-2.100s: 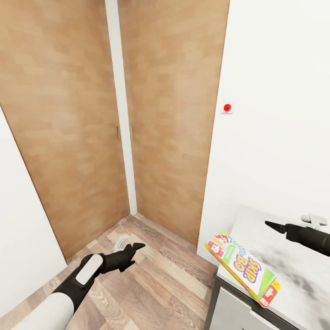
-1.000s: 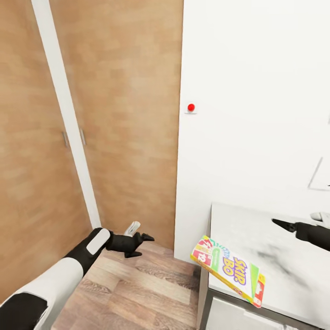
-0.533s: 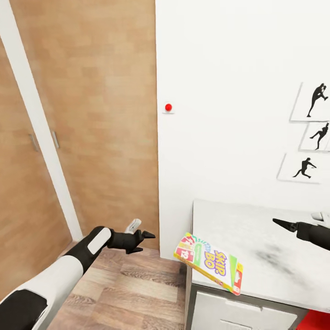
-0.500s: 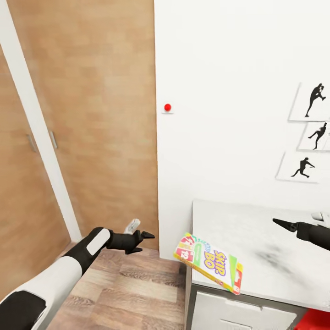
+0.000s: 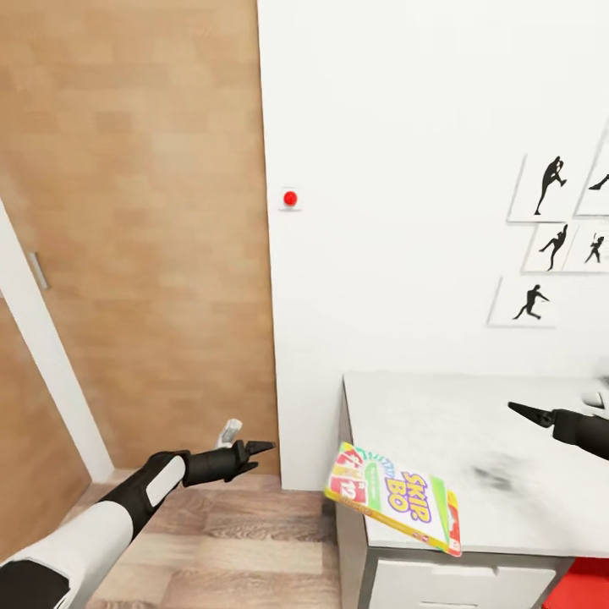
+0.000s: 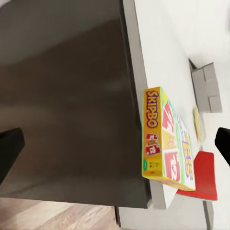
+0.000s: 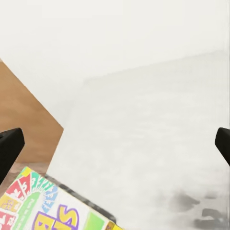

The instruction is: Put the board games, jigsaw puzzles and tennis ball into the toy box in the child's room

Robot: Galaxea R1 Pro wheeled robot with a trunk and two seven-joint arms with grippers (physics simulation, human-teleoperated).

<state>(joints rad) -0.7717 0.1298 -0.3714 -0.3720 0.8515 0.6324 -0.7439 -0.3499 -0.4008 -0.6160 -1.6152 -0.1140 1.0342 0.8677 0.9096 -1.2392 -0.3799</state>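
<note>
On the near corner of the table (image 5: 474,423), a board game (image 5: 393,499) lies flat, its yellow-green lid printed SKIP-BO, one end jutting past the table's edge. It looks stiff, light and smooth-faced, so the overhanging end seems the best place to pinch across its thin sides. Off the table's end, above the wood floor, the left hand (image 5: 254,448) hangs empty, fingers parted. Over the table beyond the box, the right hand (image 5: 524,412) is also empty and spread.
</note>
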